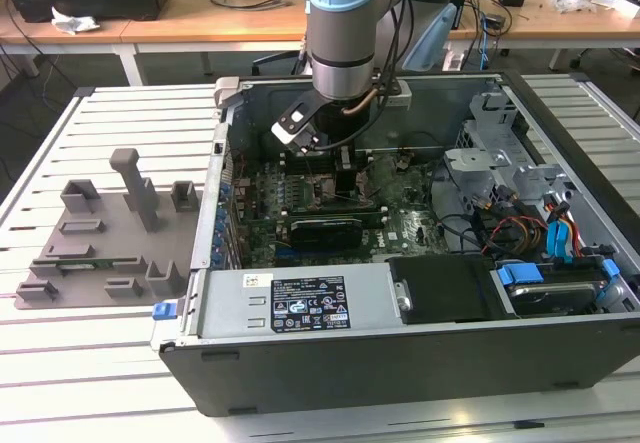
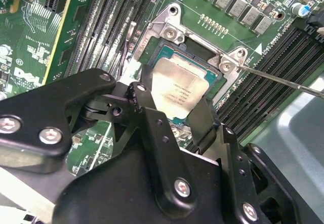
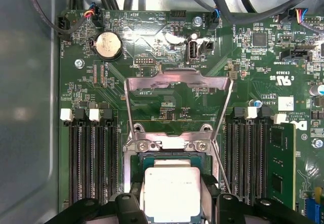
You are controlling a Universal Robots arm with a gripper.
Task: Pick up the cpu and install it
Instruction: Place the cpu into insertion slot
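The gripper (image 2: 174,101), pinching the cpu (image 2: 179,87) by two opposite edges, holds it at the open socket (image 2: 169,32), seemingly seated but not yet released or clamped.

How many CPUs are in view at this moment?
1. The cpu is held in the gripper over the open motherboard socket. Others may be hidden under the arm.

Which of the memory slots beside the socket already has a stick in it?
The slot farthest from the cpu, in the bank away from the coin battery: it holds a green memory stick; the rest stand empty.
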